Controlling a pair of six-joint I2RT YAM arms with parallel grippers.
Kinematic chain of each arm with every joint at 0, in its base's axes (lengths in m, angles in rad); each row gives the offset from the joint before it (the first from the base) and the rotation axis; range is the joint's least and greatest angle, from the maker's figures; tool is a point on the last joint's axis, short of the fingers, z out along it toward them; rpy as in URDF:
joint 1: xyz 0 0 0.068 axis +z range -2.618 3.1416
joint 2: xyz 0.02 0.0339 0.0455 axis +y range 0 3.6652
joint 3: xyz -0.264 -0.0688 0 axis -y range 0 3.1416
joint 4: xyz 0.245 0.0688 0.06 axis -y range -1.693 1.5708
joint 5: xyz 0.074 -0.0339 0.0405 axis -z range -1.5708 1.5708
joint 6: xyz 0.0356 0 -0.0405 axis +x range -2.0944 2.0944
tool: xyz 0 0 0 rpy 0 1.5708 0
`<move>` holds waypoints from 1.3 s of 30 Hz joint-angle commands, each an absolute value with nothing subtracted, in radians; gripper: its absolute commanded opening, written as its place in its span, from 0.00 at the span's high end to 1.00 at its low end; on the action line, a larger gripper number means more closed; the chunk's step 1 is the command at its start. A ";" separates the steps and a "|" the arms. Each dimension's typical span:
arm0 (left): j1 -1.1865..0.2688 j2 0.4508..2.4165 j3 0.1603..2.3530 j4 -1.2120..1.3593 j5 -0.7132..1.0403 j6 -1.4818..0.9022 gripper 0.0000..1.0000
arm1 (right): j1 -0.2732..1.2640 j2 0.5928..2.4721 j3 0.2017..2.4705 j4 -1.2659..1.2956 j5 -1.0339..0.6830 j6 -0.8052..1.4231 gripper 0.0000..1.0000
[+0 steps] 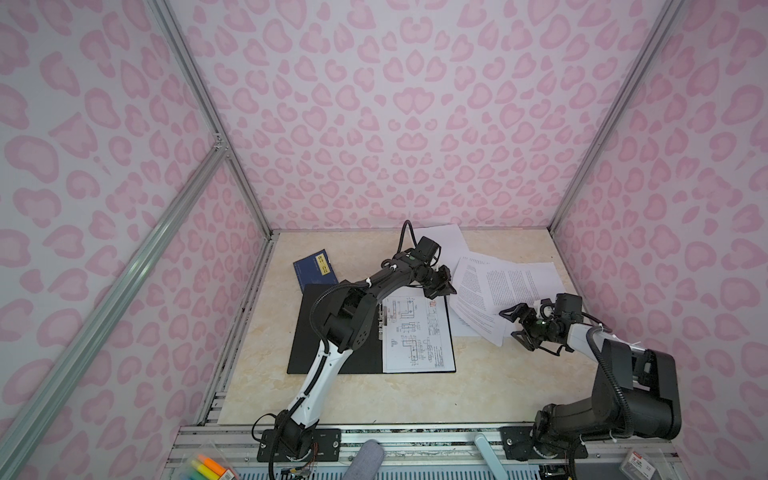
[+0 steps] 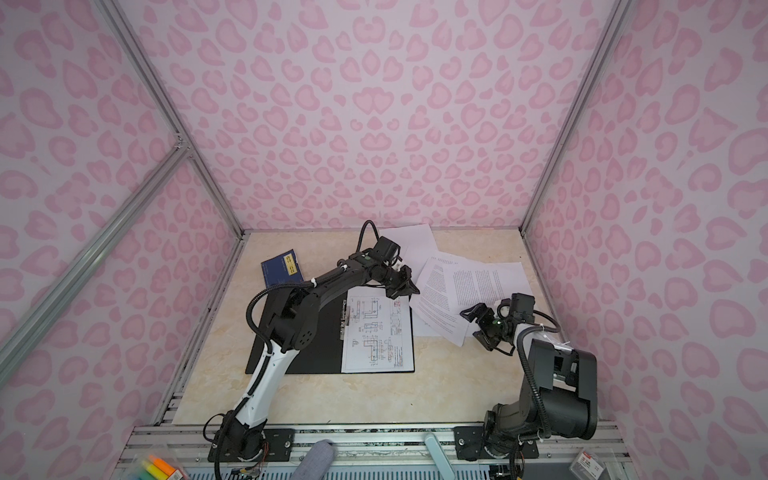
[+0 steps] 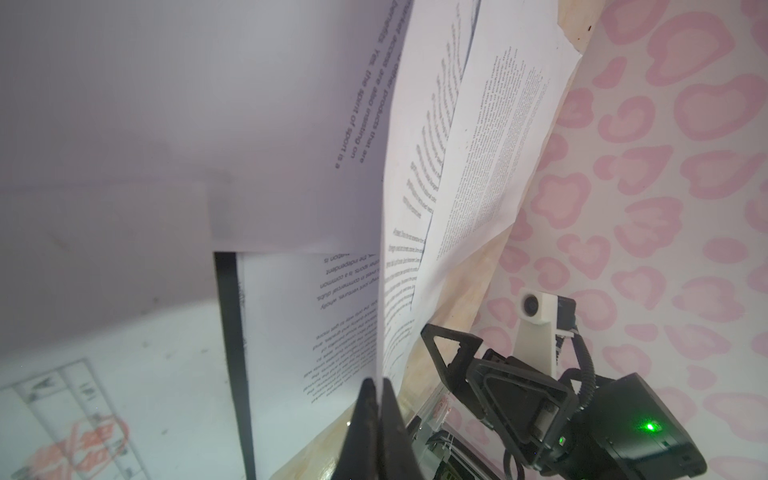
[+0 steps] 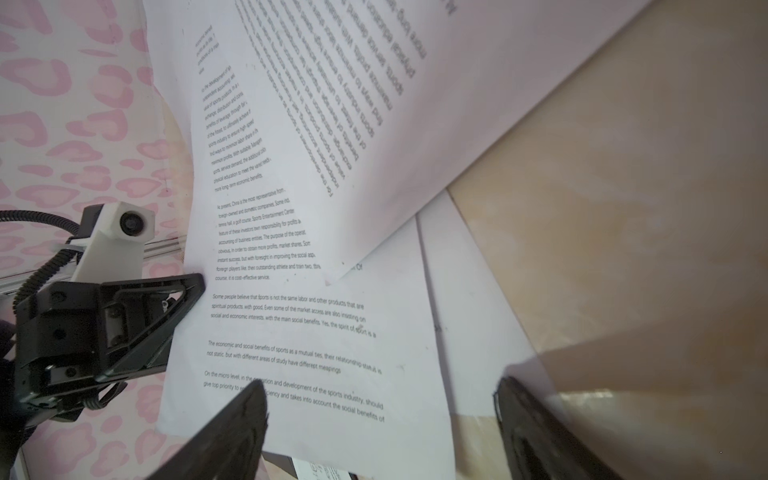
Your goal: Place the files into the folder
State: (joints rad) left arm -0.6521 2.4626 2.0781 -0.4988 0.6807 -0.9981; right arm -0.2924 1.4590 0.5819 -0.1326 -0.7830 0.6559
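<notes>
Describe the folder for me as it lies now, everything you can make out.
The folder lies open and flat on the marble-look table, black inside facing up; its outer cover is hidden. A metal clip runs along the spine. One drawing sheet covers the right half, squared to it. The left arm crosses above the left half. A blue booklet sits at its far left corner, and loose text pages lie just off its right edge.
</notes>
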 commanded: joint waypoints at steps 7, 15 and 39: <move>-0.666 1.949 2.094 -0.428 0.704 -1.061 0.96 | -0.290 1.441 0.525 -0.128 -0.823 0.686 0.13; -0.673 1.933 2.076 -0.424 0.698 -1.064 0.96 | -0.291 1.392 0.535 -0.103 -0.853 0.708 0.15; -0.674 1.907 2.028 -0.398 0.701 -1.079 0.96 | -0.309 1.516 0.493 0.024 -0.847 0.811 0.49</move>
State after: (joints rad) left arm -0.6716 2.4626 2.0338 -0.4305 0.6914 -1.0721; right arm -0.3046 1.5055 0.5045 0.0116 -0.8726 0.7933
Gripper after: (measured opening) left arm 0.051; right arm 0.527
